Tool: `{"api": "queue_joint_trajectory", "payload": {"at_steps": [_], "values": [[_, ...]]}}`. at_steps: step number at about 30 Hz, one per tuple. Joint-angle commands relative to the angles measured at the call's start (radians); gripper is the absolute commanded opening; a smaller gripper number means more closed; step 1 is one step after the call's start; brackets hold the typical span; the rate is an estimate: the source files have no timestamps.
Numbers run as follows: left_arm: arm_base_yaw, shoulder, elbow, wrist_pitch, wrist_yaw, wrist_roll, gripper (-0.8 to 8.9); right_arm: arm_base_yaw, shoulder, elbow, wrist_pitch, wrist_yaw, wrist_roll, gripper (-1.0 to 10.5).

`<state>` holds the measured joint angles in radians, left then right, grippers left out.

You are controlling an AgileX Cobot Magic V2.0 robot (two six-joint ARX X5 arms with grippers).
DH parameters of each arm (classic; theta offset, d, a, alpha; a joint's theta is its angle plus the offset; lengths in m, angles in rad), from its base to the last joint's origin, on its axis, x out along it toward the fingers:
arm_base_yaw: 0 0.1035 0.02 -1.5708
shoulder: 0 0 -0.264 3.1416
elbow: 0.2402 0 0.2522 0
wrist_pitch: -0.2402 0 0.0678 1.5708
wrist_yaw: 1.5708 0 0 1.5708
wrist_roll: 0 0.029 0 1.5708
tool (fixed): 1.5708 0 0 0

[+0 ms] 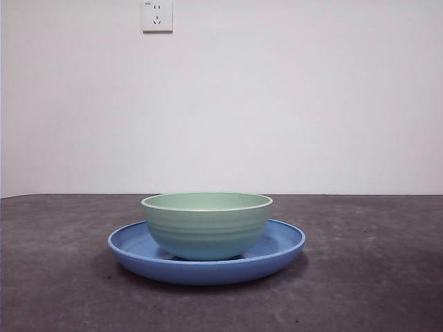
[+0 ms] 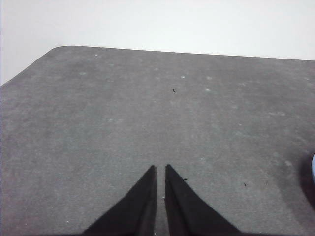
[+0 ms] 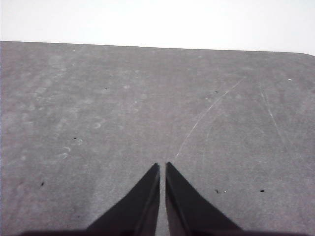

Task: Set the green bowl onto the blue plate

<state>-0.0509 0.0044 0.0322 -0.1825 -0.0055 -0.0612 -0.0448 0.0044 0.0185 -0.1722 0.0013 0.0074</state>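
The pale green bowl [image 1: 206, 225] stands upright inside the blue plate [image 1: 131, 245] at the middle of the table in the front view. Neither arm shows in that view. My left gripper [image 2: 160, 167] hangs shut over bare table, holding nothing; a sliver of the blue plate [image 2: 313, 164] shows at the edge of its view. My right gripper [image 3: 162, 165] is also shut and empty over bare grey table, with neither bowl nor plate in its view.
The dark grey table [image 1: 374, 277] runs back to a white wall carrying a wall socket [image 1: 157, 15]. The table's far edge and a rounded corner [image 2: 59, 49] appear in the left wrist view.
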Motion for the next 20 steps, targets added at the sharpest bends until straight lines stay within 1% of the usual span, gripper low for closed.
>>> {"api": "queue_joint_trajectory", "payload": {"at_steps": [1, 20], "values": [[-0.002, -0.001, -0.020, -0.005, -0.005, 0.016, 0.27, 0.002, -0.001, -0.008, 0.007, -0.002, 0.013, 0.2], [-0.002, -0.001, -0.020, -0.005, -0.005, 0.016, 0.27, 0.002, -0.001, -0.007, 0.015, -0.001, 0.012, 0.2]]}}
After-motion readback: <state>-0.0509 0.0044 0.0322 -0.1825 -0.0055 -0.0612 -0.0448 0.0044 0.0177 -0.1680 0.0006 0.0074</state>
